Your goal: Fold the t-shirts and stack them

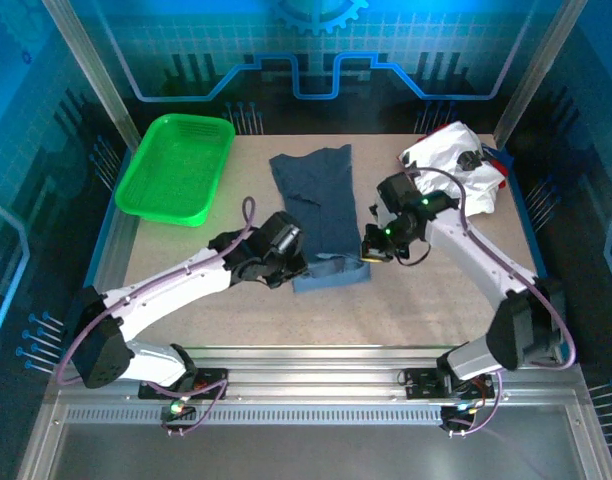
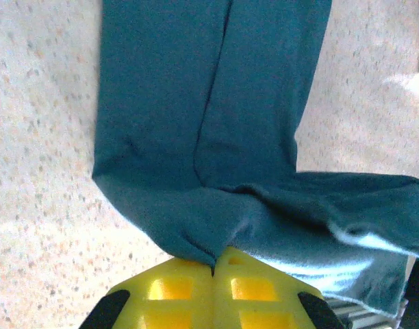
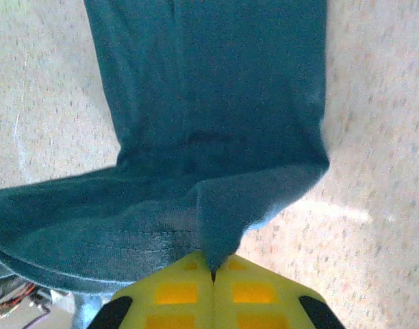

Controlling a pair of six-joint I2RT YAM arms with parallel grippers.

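Far-left corner of the desk point(image 1: 426, 300): green basket point(image 1: 178, 165), well apart from the cloth. Next, the left hand point(image 1: 298, 262) sits at the near-left corner of the blue shirt point(image 1: 316, 200), clenched on it. In the left wrist view the yellow fingers point(image 2: 172, 288) press flat together, with a pinch of hem caught at the tips and cloth bunching out of the seam.

The blue shirt lies mid-desk, long axis running from the far side toward the near edge. It is narrowed to a strip with a crease down the middle, so the sides look folded in. Its near end is raised and curled over because both hands hold it off the desk. My read is that this is the hem-to-collar fold, with one grip per near corner so the edge travels level and the strip doesn't skew.

The right hand point(image 1: 371, 248) mirrors the left at the near-right corner, also clamped on the hem, and the right wrist view shows the same pinch. At the far-right corner a white printed shirt point(image 1: 451, 158) is heaped with a red shirt point(image 1: 500, 172) peeking out beside it, both unfolded and probably next in line.

Hard to make out:
- How many shirts are in that heap, and what the print says.
- The sleeves of the blue shirt, which are tucked out of sight.
- From above, the wrists cover the fingertips.
- Both wrist views cut off the shirt's far end.
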